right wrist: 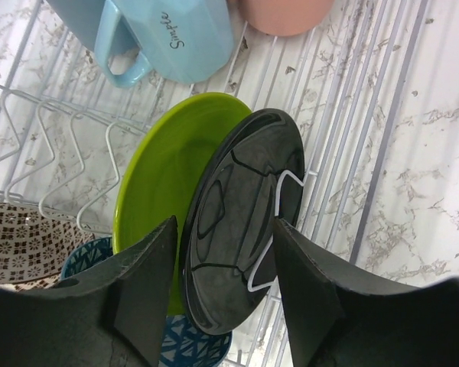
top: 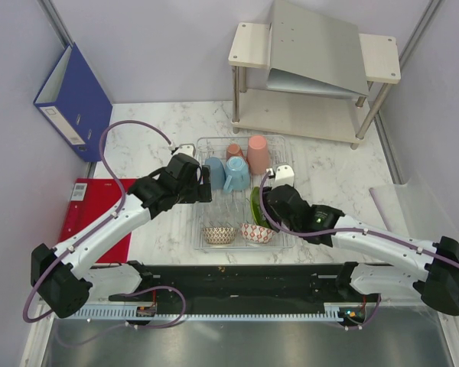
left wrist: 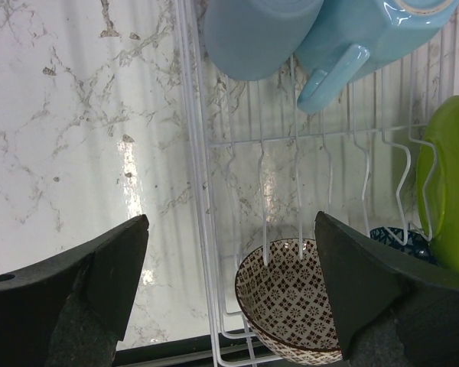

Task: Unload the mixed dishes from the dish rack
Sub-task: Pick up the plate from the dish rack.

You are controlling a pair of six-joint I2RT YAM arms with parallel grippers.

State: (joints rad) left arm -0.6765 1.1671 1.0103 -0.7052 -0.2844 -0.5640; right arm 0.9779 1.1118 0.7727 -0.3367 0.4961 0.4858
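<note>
Subject of inspection: the black plate (right wrist: 241, 222), standing on edge in the right-hand part of the dish rack (top: 229, 210), on the marble table (top: 153, 229). It leans against the lime-green plate (right wrist: 161, 168) just beside it, and one of the rack's white prongs (right wrist: 264, 237) crosses its face. The plate is small, round and dark, with a glossy glaze and faint line markings. By judgement it is light, rigid, slippery and breakable, so it is best pinched across the upper rim and drawn straight up, clear of the prong, to avoid dragging its neighbour. The right gripper (right wrist: 226, 290) has its jaws parted on either side of the plate's near edge. It is closing, but contact cannot be confirmed. The left gripper (left wrist: 229, 283) is spread wide, holding nothing, and hovers over the rack's left rim above the brown-white bowl (left wrist: 291, 306), which sits at the near end. At the far end are a light-blue cup (left wrist: 256, 34) and a light-blue mug (right wrist: 176, 38), both mouth down, with a salmon-pink cup (right wrist: 283, 15) beside them. All look to be hard, smooth ware of similar fragility. The rack appears fully loaded, so unloading is judged to be at its start.
</note>
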